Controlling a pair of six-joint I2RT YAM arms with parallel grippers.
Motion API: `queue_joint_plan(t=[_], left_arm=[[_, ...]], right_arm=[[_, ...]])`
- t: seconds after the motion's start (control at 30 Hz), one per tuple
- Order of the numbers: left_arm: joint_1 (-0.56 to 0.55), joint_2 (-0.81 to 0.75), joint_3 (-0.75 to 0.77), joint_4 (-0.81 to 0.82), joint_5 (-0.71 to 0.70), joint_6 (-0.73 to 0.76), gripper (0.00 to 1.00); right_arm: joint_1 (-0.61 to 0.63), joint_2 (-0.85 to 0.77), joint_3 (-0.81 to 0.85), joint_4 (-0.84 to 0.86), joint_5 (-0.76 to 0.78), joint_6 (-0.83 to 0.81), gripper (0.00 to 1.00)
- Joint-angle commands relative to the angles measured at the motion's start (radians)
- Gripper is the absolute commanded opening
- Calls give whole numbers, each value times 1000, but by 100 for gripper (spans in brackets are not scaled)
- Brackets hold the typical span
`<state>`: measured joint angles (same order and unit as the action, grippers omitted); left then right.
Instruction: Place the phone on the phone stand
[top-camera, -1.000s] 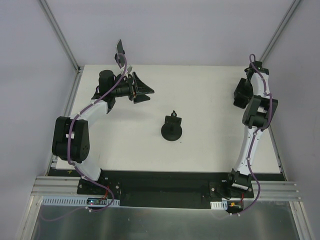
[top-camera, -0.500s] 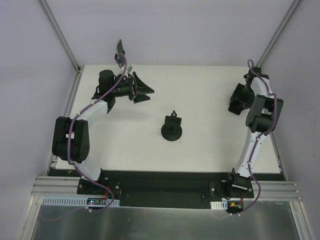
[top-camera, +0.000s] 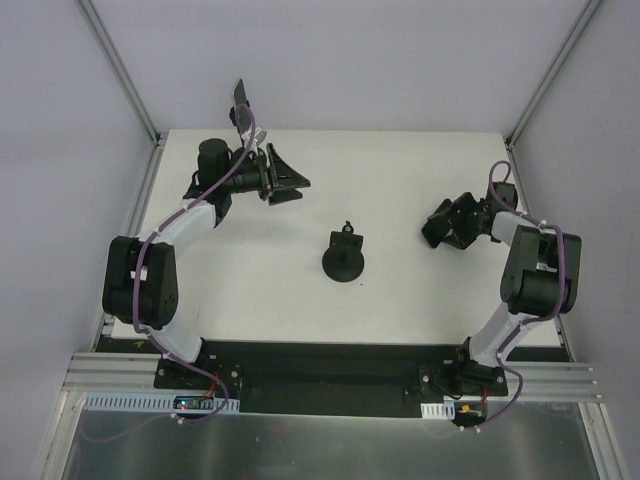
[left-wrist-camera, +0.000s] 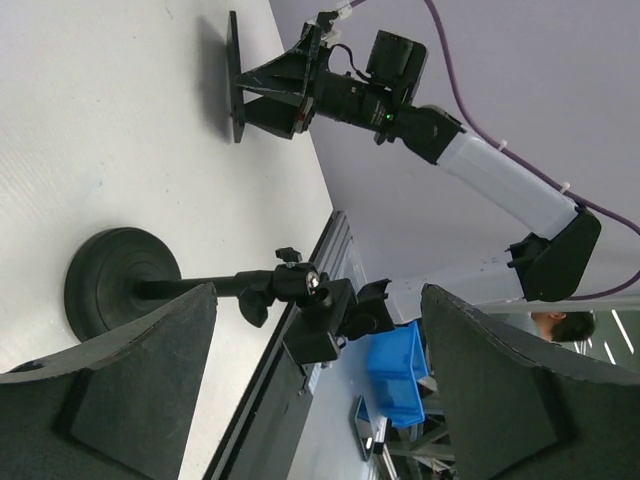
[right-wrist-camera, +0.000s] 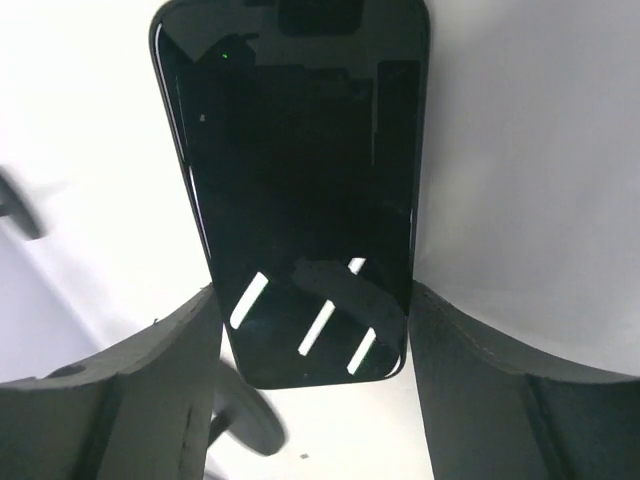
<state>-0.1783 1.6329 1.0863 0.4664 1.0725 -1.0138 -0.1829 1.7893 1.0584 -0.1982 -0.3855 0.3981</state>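
White table (top-camera: 400, 290), phone (right-wrist-camera: 300, 180) lengthwise in right hand (right-wrist-camera: 312, 300)

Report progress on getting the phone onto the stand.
Done: the right claw grips the phone. In hand: it holds the phone to the right of the stand, well apart from it. Left: carry the phone across and seat it on the stand, which holds nothing yet. The left claw is open and empty.

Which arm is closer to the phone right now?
Right. The right end effector grips the phone; the left end effector hangs open across the table, beyond the phone stand.
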Motion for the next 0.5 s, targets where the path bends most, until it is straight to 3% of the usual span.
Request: queue_joint_plan(t=[0.0, 0.13, 0.47], left_arm=[[-32, -65, 40, 34, 20, 47, 81], [-58, -114, 40, 25, 1, 101, 80], [-160, -245, 60, -109, -83, 380, 79]], right_arm=[[-3, -119, -147, 426, -228, 331, 1], [-3, -192, -254, 655, -280, 487, 1], [17, -454, -414, 842, -288, 726, 1]])
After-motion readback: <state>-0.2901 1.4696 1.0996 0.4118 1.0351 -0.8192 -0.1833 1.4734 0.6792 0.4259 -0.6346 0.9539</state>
